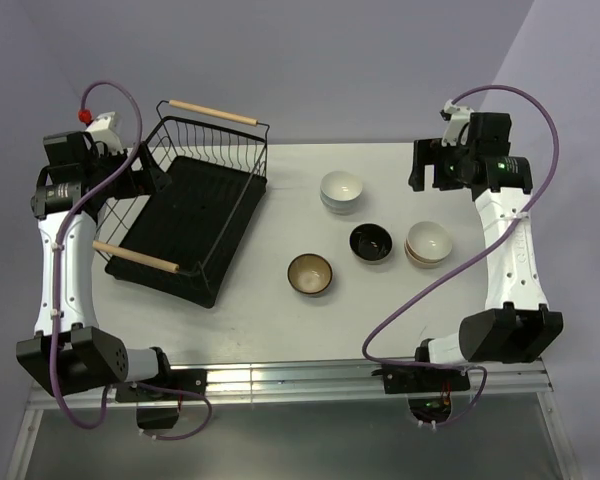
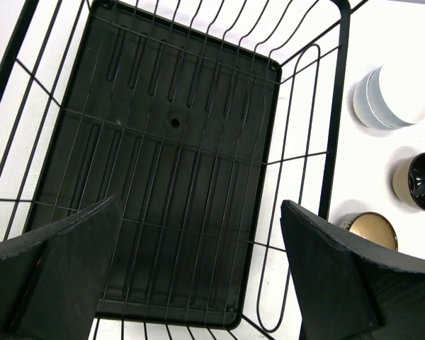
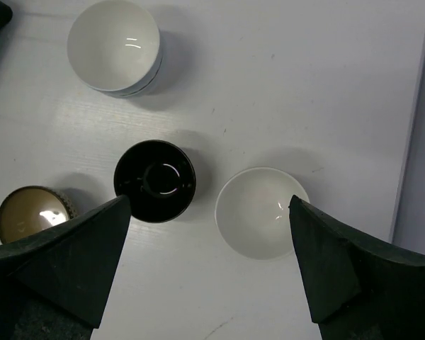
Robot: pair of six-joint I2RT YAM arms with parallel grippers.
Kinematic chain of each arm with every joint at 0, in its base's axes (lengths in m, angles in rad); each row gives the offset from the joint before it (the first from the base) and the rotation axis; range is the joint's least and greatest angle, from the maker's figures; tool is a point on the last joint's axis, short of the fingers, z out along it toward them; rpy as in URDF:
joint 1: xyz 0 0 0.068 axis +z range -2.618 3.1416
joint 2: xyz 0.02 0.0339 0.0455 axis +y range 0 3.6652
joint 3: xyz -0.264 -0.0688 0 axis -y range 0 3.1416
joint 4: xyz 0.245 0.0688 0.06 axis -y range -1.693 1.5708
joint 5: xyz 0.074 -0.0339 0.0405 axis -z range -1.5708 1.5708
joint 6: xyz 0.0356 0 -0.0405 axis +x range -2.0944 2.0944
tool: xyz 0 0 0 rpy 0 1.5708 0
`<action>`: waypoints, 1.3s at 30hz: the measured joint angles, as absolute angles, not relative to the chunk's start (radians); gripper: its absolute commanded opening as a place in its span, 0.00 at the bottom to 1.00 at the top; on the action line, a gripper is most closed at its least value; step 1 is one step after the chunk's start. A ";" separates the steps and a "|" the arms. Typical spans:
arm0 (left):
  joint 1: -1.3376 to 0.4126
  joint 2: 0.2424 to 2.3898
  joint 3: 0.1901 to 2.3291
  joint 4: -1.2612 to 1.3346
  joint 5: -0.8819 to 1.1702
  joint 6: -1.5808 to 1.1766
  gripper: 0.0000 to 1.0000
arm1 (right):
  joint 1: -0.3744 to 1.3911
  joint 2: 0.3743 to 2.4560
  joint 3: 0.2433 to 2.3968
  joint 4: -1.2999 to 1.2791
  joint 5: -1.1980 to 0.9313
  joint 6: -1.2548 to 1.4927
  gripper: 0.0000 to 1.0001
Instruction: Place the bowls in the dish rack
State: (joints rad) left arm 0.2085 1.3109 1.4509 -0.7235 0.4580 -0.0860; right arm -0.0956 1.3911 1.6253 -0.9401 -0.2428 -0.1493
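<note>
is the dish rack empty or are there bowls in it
Empty: the large black wire dish rack shows only its bare tray base in the top and left wrist views.

Table point(image 1: 280, 320): dish rack point(image 1: 190, 225) left; brown bowl point(image 1: 309, 274), black bowl point(image 1: 371, 242), white stack point(image 1: 341, 190), cream stack point(image 1: 428, 243).

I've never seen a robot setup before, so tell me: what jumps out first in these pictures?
A big black wire dish rack sits empty and askew at left. Right of it stand a white bowl stack, a black bowl, a cream stack and a brown bowl. The left gripper hangs open at the rack's edge, the right gripper open near the cream stack.
</note>
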 measured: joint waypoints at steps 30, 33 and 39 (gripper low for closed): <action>0.167 1.385 1.442 -0.627 0.342 -0.207 1.00 | 0.152 2.167 2.088 -0.954 -0.032 0.060 0.71; 0.166 1.386 1.430 -0.628 0.335 -0.208 1.00 | 0.155 2.179 2.088 -0.950 -0.035 0.068 0.69; 0.166 1.386 1.417 -0.607 0.335 -0.208 0.99 | 0.171 2.210 2.095 -0.936 -0.040 0.078 0.64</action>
State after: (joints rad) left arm 0.1658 1.3857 1.4170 -0.6075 0.3351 -0.2077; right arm 0.1711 2.2101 2.0949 -0.9363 -0.0402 0.0776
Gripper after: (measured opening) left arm 0.995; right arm 0.671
